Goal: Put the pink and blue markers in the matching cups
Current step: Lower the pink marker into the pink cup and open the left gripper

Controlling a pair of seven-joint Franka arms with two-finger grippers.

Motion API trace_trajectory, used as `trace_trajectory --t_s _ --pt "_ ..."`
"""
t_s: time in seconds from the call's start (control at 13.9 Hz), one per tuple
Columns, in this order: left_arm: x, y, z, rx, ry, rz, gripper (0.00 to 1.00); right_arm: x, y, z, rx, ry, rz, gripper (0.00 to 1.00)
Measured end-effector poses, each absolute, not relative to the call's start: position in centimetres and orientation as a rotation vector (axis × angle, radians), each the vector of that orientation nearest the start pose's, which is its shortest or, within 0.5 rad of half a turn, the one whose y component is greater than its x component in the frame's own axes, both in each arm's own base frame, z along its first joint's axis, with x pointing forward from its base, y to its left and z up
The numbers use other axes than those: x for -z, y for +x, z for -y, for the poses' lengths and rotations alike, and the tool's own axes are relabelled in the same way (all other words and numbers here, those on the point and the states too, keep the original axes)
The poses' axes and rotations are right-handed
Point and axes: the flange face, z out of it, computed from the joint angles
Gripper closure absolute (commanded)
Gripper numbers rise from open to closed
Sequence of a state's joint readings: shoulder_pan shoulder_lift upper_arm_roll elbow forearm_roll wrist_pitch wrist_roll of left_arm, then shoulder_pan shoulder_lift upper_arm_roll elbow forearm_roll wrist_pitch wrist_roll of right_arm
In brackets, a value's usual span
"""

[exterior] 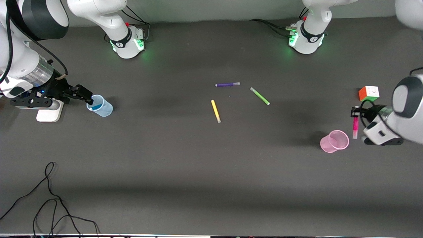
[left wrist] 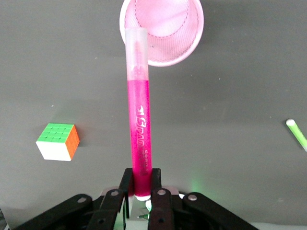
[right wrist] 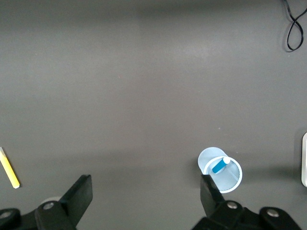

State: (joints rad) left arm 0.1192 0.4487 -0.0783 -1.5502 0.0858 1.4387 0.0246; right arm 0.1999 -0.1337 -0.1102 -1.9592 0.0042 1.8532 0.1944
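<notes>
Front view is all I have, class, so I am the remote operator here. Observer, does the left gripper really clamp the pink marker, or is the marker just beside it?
Observer: The left wrist view shows the left gripper shut on the pink marker at one end.
Operator: Which end points away from the gripper?
Observer: The pale cap end, which in that view overlaps the pink cup's rim.
Operator: Is the blue marker in its cup?
Observer: Yes. The right wrist view shows the blue marker leaning inside the blue cup, with the right gripper open above the table.
</notes>
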Motion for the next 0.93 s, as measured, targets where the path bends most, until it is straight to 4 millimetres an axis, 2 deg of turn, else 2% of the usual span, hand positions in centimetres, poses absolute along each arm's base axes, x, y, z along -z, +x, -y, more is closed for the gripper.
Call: trace_trajectory --t_s 0.22,0.36,0.93 --pt "-32.4 62.1 -3.2 -0.929 -2.968 0.002 1.0 -52.7 52.3 -4.5 0.003 -3.119 -0.164 0.0" --pt "-30.8 62.1 -2.9 -0.975 -2.954 -0.004 1.0 -52.6 52.3 -4.5 0.0 -3.119 -0.164 0.0" --pt "-27.8 61.7 -2.3 -1.081 -2.917 -0.02 1.0 -52.0 52.2 -4.5 -0.028 -3.122 -0.162 0.0"
